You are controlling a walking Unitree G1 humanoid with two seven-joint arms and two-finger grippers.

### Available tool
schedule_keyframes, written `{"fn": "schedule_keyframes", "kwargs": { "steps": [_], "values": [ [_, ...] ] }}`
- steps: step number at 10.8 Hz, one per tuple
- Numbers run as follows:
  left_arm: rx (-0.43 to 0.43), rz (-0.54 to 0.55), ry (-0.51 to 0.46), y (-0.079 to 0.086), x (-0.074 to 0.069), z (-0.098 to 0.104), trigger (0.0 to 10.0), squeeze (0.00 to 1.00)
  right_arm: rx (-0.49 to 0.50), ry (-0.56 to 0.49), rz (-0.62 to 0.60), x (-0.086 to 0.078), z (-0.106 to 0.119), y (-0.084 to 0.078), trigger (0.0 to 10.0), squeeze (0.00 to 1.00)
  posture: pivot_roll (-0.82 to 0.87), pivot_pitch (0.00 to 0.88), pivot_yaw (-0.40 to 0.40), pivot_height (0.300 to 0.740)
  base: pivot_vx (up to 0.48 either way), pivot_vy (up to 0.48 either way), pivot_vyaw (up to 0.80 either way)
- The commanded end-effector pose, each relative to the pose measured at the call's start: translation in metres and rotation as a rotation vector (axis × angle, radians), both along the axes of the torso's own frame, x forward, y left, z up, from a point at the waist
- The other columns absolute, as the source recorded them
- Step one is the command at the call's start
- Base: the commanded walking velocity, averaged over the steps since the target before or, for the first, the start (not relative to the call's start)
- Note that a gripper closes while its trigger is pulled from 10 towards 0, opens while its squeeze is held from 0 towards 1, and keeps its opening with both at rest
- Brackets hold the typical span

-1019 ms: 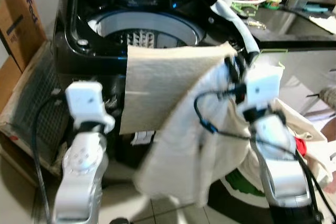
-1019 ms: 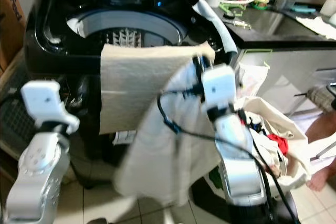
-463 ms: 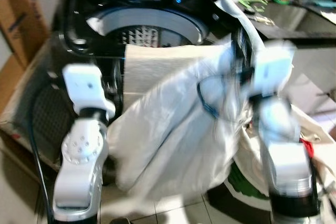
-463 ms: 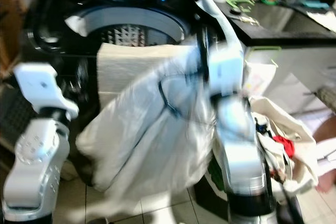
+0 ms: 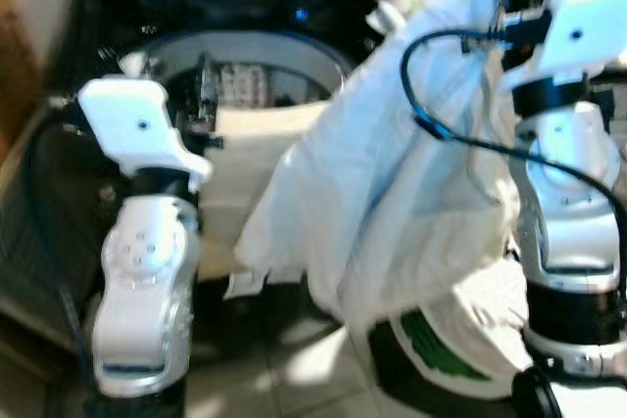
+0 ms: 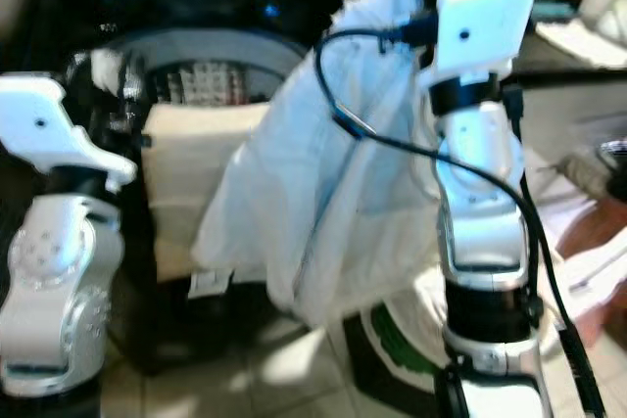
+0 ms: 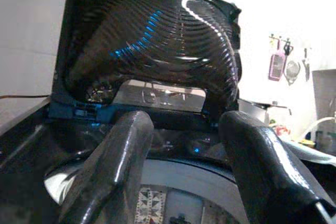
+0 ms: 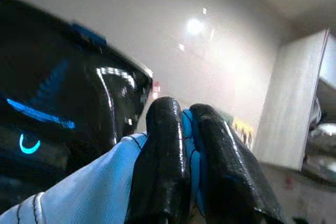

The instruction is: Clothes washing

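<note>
A black top-loading washing machine stands before me with its lid (image 7: 152,40) raised and its drum (image 5: 250,66) open. Over its front edge hangs a beige towel (image 5: 245,173). My right gripper (image 8: 186,116) is held high at the washer's right side, shut on a pale blue-white garment (image 5: 392,163). The garment hangs down in front of the machine to about knee height. At the drum's near-left rim, my left gripper (image 7: 184,129) is open with nothing in it, facing the lid.
A white laundry bag with green print (image 5: 436,354) sits on the tiled floor (image 5: 284,379) by my right leg. A dark counter (image 6: 578,70) runs along the right, next to the washer.
My right arm has lifted the garment from in front of the washer to above its rim. The left arm has risen toward the drum. The camera view has shifted too.
</note>
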State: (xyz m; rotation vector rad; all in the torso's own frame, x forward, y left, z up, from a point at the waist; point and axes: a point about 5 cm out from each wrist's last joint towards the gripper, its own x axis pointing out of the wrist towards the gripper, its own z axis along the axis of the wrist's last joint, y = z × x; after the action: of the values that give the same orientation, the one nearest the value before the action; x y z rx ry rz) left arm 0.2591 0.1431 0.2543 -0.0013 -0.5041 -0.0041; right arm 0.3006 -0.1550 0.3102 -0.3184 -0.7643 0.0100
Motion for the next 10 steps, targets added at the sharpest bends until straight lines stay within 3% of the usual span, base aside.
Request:
{"fn": "schedule_keyframes", "kwargs": {
  "steps": [1, 5, 8, 9, 10],
  "values": [
    [-0.006, 0.015, -0.012, 0.001, 0.001, 0.004, 10.0, 0.00, -0.004, -0.081, -0.004, -0.004, 0.015, -0.001, 0.0, 0.00, 0.12, 0.000, -0.095, 0.740, 0.480, 0.000, 0.00],
    [-0.018, 0.076, -0.006, 0.005, 0.005, 0.006, 10.0, 0.00, -0.003, -0.057, 0.013, 0.002, 0.009, 0.003, 0.0, 0.00, 0.12, 0.000, -0.097, 0.740, 0.463, 0.000, 0.00],
    [-0.037, 0.093, 0.005, 0.005, 0.007, 0.003, 10.0, 0.00, -0.011, -0.086, 0.022, 0.008, 0.024, -0.001, 0.0, 0.00, 0.12, 0.000, -0.105, 0.740, 0.000, 0.000, 0.00],
    [-0.039, 0.095, 0.005, 0.005, 0.007, 0.003, 10.0, 0.00, 0.000, -0.089, 0.049, 0.011, 0.033, 0.000, 0.0, 0.00, 0.12, 0.000, -0.103, 0.740, 0.000, 0.000, 0.00],
    [-0.039, 0.075, 0.014, 0.004, 0.010, 0.002, 10.0, 0.00, 0.026, -0.123, 0.163, 0.025, 0.082, 0.009, 0.0, 0.00, 0.11, 0.000, -0.084, 0.740, 0.000, 0.000, 0.00]
  ]
}}
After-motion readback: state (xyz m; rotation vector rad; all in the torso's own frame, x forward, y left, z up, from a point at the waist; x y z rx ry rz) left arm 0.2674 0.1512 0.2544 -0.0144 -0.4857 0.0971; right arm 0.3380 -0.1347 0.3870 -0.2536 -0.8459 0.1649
